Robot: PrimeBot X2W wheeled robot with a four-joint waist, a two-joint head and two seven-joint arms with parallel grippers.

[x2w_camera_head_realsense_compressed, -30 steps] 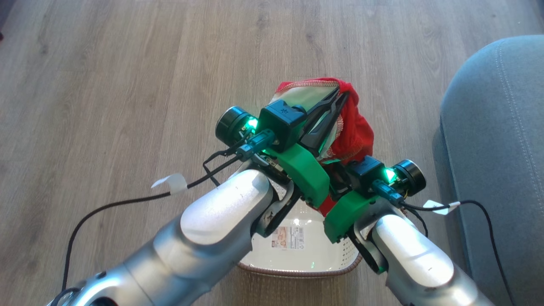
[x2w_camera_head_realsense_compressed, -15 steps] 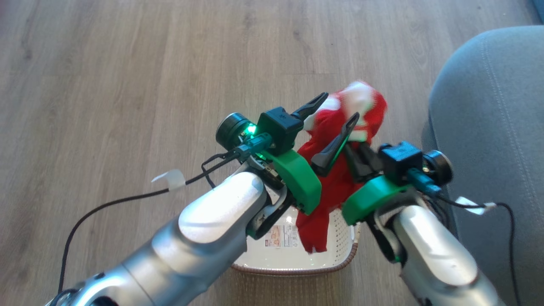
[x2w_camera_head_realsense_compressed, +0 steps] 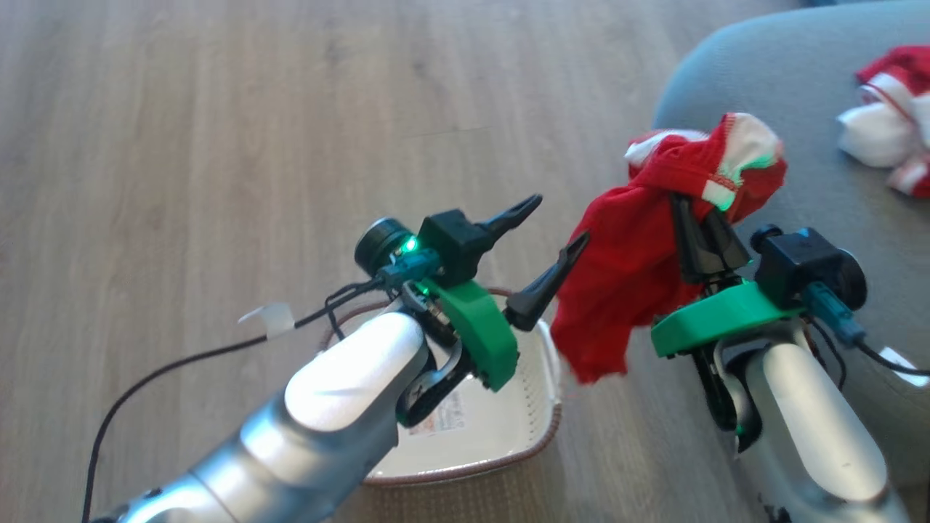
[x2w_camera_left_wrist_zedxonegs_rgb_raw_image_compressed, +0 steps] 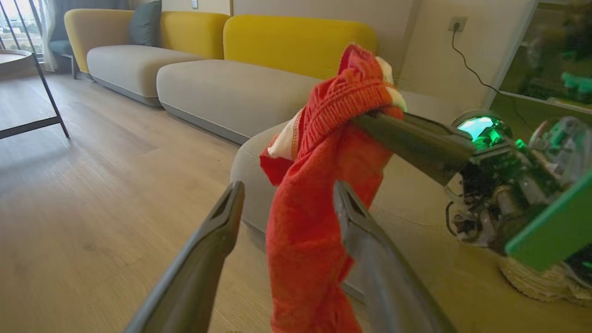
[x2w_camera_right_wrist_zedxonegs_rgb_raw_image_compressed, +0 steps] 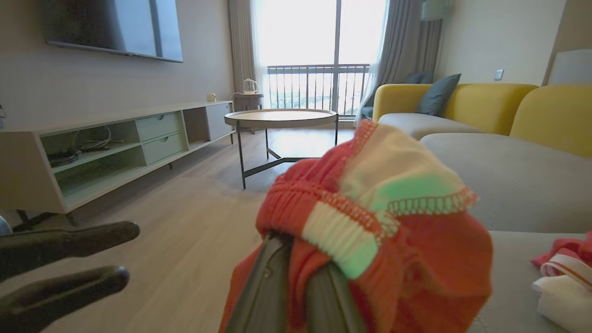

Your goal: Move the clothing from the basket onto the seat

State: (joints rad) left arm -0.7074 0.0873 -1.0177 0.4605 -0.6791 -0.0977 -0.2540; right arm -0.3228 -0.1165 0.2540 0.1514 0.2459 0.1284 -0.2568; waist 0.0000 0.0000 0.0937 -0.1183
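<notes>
Two dark fingers of the right gripper are pressed tight together, and they pinch a red piece of clothing near its white band. The cloth hangs down from them in the air, over the wood floor, between the basket and the seat. Its top end shows in front of the grey seat's round corner (I cannot tell if it touches the seat).

The left gripper is wide open and holds nothing. Its fingers point at the hanging cloth, and one fingertip is just beside it. In the left wrist view the red cloth hangs in the gap between the two fingers.

The basket sits on the floor under the left arm. A label shows on its white bottom.

A red and white piece of clothing lies bunched up on the seat, well apart from the one being held.
</notes>
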